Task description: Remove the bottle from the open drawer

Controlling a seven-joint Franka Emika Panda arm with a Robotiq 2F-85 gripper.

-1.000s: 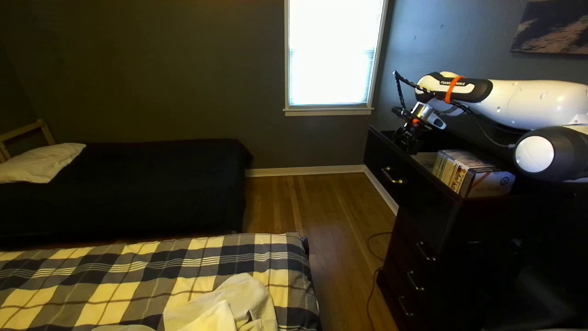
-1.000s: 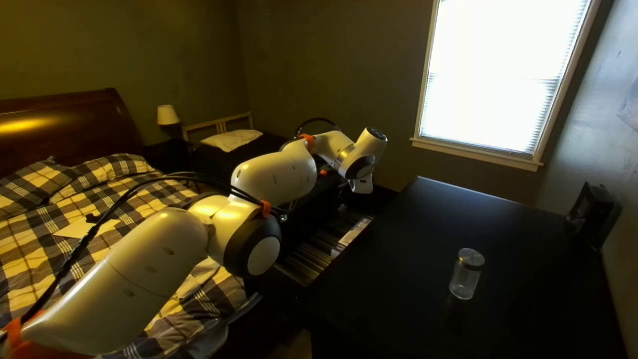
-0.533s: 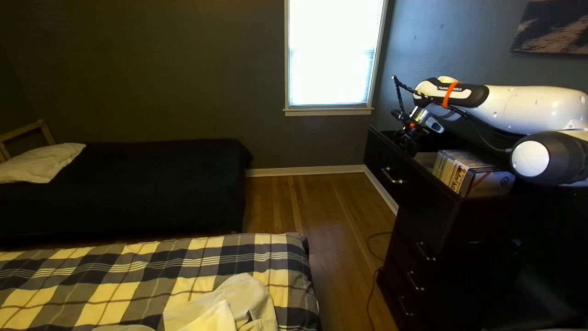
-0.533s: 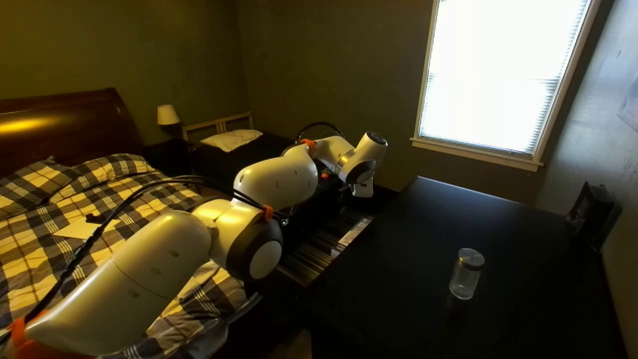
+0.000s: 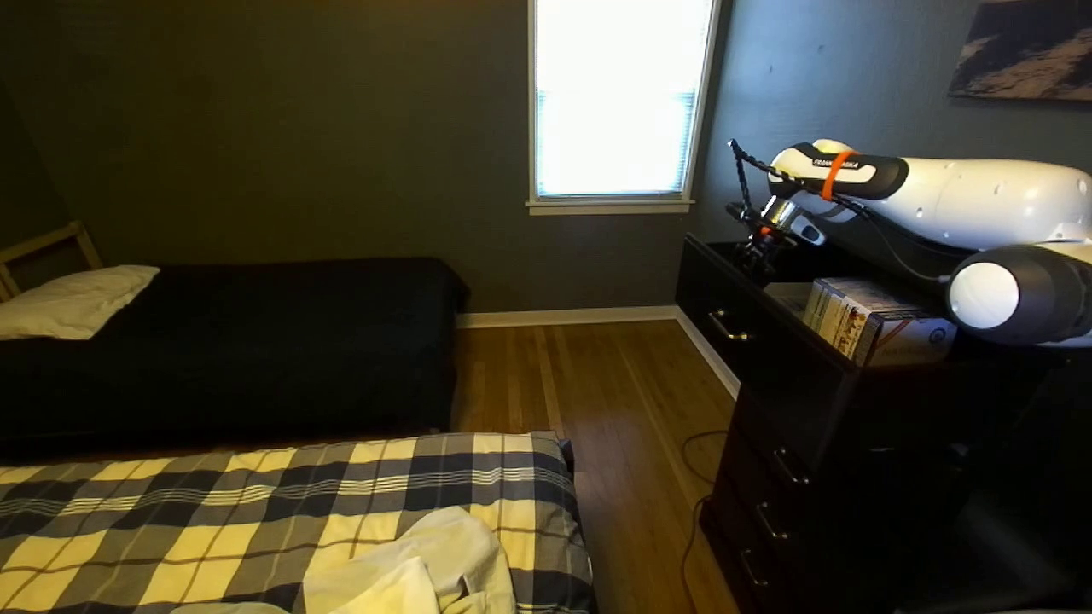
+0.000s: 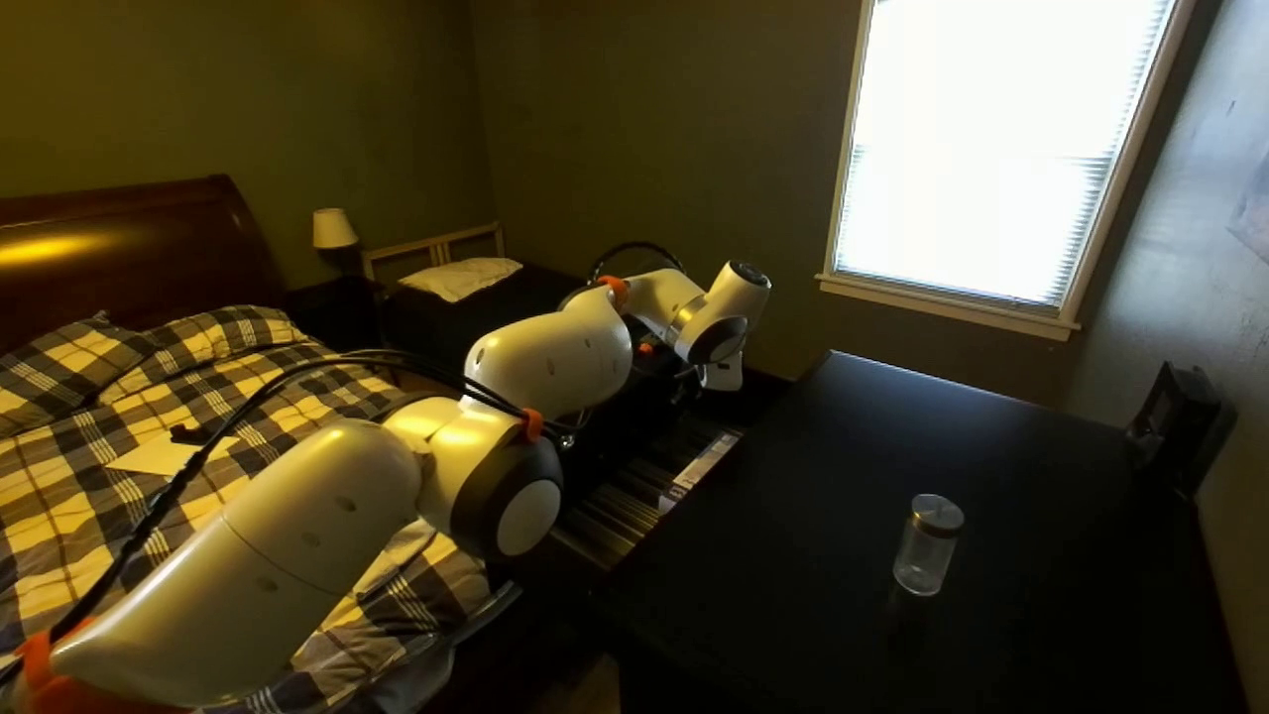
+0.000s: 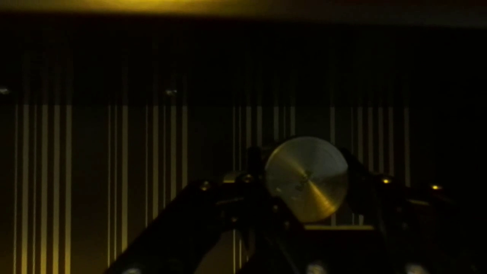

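In the wrist view the bottle (image 7: 304, 160) is seen from straight above as a round, brushed-metal lid; its body below is hidden. My gripper (image 7: 305, 177) has a dark finger against each side of that lid, closing on it. Striped surface shows underneath, inside the open drawer (image 5: 781, 358), the pulled-out top drawer of the black dresser. An exterior view has the gripper pointing down just behind the drawer's front panel, at its far end, with the bottle itself not discernible there.
A row of thin cases in a box (image 5: 879, 328) stands in the near part of the drawer. On the dresser top (image 6: 793, 535) are a clear lidded jar (image 6: 928, 555) and a black object (image 6: 1180, 426) by the wall. The drawer front is a raised edge beside the gripper.
The arm has lowered slightly, bringing the gripper a little deeper into the drawer, then stopped. The gripper has started closing within the last half second.
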